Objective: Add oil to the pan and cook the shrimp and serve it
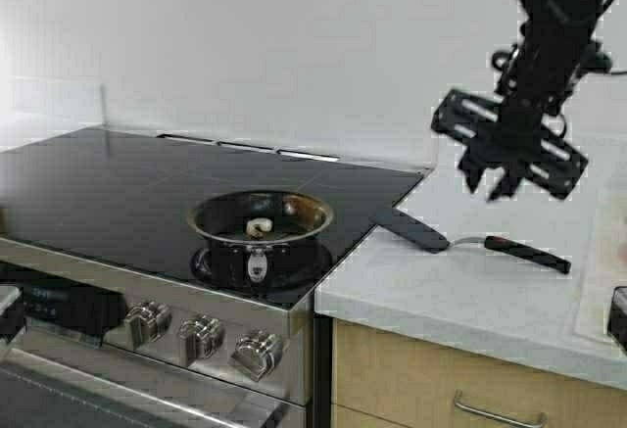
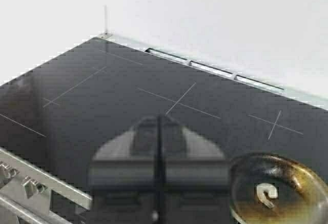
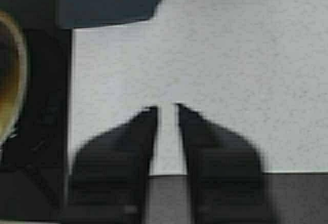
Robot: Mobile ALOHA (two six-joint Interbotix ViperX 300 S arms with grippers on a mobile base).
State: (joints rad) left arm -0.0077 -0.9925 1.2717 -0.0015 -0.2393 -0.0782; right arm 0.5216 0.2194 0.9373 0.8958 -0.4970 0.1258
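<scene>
On stovetop, one pan (image 1: 260, 224), one shrimp (image 1: 259, 226) inside, one spatula (image 1: 470, 243) beside

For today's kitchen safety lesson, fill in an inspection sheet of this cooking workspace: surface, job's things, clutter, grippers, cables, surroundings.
Surface: black glass stove; pale countertop beside it.
Job's things: pan on the stove's front, shrimp inside; oil jug not seen.
Clutter: black spatula on the countertop.
Grippers: right gripper above the spatula, slightly open, empty; left gripper shut, over the stove.
Cables: a black one loops at the right gripper.
Surroundings: white wall, stove knobs, wooden drawer.
</scene>
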